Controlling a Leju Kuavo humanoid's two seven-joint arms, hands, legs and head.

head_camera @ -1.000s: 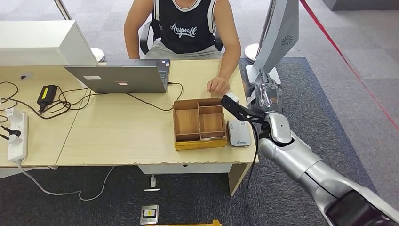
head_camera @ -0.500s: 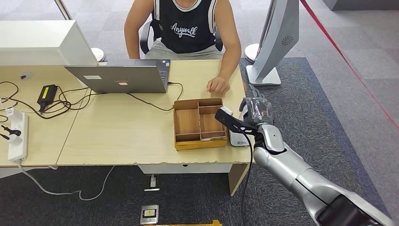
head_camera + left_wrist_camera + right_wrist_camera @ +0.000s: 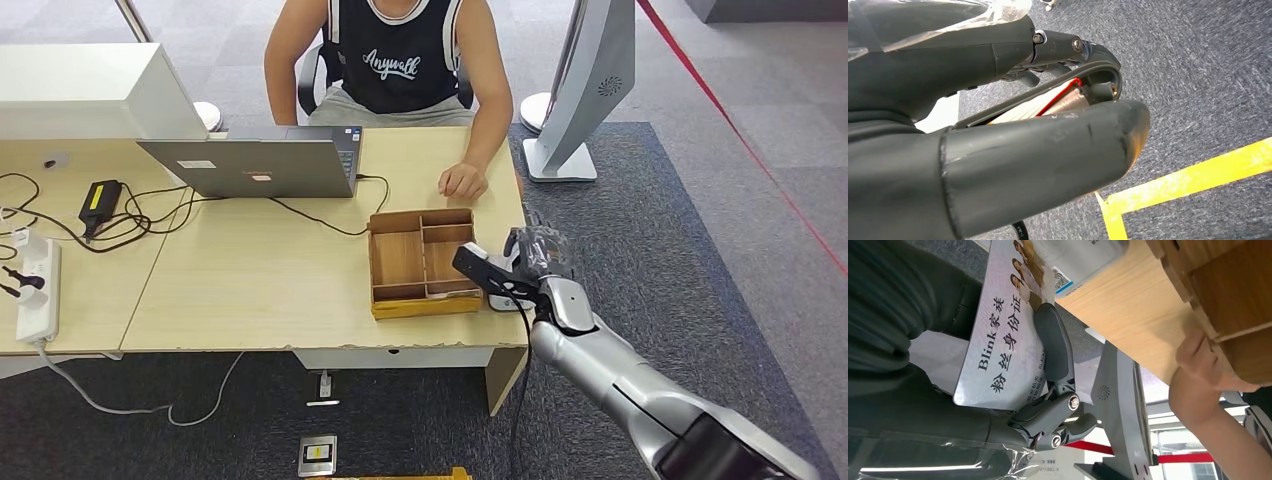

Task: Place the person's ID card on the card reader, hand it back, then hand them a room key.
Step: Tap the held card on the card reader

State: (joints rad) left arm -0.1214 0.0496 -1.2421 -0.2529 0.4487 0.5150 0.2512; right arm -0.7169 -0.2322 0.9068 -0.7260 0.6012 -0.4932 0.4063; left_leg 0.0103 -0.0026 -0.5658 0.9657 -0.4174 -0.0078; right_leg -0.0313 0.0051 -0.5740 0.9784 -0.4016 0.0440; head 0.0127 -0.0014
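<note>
The right robot hand point(image 3: 535, 262) grasps the ID card point(image 3: 1003, 335) just above the card reader point(image 3: 1083, 255) at the edge of the surface point(image 3: 260, 270), so it should lower the card flat and centred before releasing it.

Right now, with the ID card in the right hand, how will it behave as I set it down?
The ID card looks thin, flat and probably stiff and light. Its glossy face may slip under the right hand, whose finger lies across it. It should lie flat on the card reader.
</note>
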